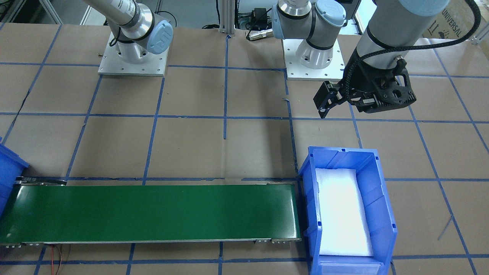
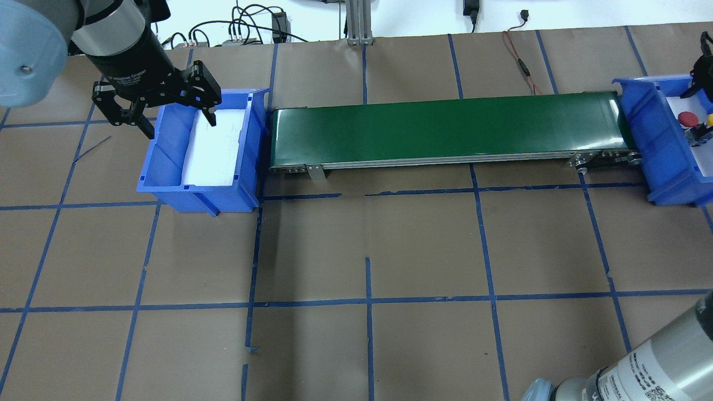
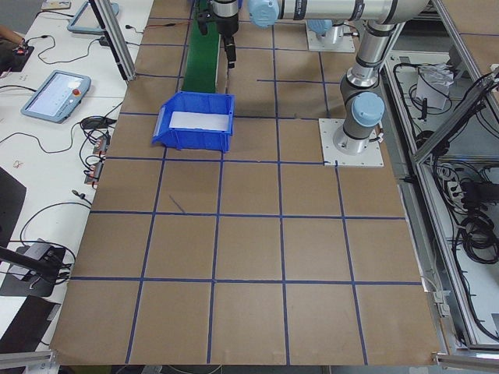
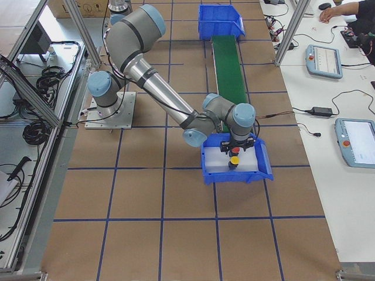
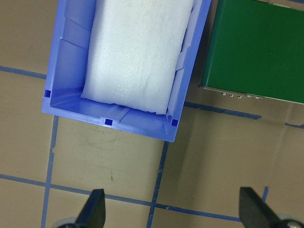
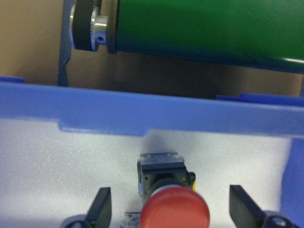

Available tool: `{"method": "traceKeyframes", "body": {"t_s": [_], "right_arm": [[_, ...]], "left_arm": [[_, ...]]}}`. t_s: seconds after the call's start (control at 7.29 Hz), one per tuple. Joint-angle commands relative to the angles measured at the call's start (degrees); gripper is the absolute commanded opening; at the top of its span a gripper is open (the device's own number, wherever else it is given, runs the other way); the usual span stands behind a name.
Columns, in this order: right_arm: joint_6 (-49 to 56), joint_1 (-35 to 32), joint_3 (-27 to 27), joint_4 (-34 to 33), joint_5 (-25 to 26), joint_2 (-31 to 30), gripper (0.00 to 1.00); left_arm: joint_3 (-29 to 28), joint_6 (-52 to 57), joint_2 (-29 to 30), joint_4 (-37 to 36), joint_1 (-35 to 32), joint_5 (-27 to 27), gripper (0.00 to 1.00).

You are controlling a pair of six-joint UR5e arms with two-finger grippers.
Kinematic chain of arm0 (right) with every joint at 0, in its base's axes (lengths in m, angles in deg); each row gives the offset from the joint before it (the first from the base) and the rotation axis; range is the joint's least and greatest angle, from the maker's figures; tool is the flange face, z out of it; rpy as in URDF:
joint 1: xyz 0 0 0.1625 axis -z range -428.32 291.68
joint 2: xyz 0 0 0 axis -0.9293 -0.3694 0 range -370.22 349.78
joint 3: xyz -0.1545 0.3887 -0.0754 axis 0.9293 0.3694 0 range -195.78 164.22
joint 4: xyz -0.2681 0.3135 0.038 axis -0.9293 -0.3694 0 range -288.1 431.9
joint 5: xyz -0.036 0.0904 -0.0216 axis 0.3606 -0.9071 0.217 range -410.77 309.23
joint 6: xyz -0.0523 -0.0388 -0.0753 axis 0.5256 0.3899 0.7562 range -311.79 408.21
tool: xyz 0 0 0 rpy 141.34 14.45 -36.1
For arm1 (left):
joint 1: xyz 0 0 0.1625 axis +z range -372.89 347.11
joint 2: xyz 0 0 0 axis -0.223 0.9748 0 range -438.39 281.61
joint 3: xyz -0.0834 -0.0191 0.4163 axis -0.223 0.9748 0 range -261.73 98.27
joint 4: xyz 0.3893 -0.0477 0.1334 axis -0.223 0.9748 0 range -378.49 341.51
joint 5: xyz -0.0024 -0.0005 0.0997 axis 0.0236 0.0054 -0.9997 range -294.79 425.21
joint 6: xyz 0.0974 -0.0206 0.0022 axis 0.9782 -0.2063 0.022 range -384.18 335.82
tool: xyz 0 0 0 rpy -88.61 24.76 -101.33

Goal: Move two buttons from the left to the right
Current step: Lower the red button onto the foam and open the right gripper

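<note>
With the red button [image 6: 175, 211] and yellow button [image 4: 234, 159] side by side in the right blue bin [image 2: 657, 139], we find the right gripper [image 6: 168, 197] spread open astride the red one and the left gripper [image 5: 175, 206] open and empty; closing on the rounded cap may slip and jostle its neighbour.

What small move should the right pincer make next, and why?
Probably lift the right pincer straight up, open. Its fingers stand apart either side of the red button, which sits on white foam in the right bin beside the yellow button; the left bin holds no button.
</note>
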Motion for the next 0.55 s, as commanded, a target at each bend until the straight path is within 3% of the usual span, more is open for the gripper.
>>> {"method": "traceKeyframes", "body": {"t_s": [0.0, 0.14, 0.27, 0.41], "right_arm": [[-2.2, -0.7, -0.2, 8.1, 3.3, -10.3, 0.99], [-5.2, -1.1, -0.3, 13.2, 6.0, -15.1, 0.86], [-9.9, -1.4, -0.3, 19.8, 6.3, -19.6, 0.99], [-19.3, -1.9, -0.1, 26.0, 6.2, -23.9, 1.0]], "left_arm": [[0.0, 0.1, -0.1, 0.0, 0.0, -0.1, 1.0], [0.0, 0.1, -0.1, 0.0, 0.0, -0.1, 1.0], [0.0, 0.1, -0.1, 0.0, 0.0, -0.1, 1.0], [0.0, 0.1, -0.1, 0.0, 0.0, -0.2, 1.0]]}}
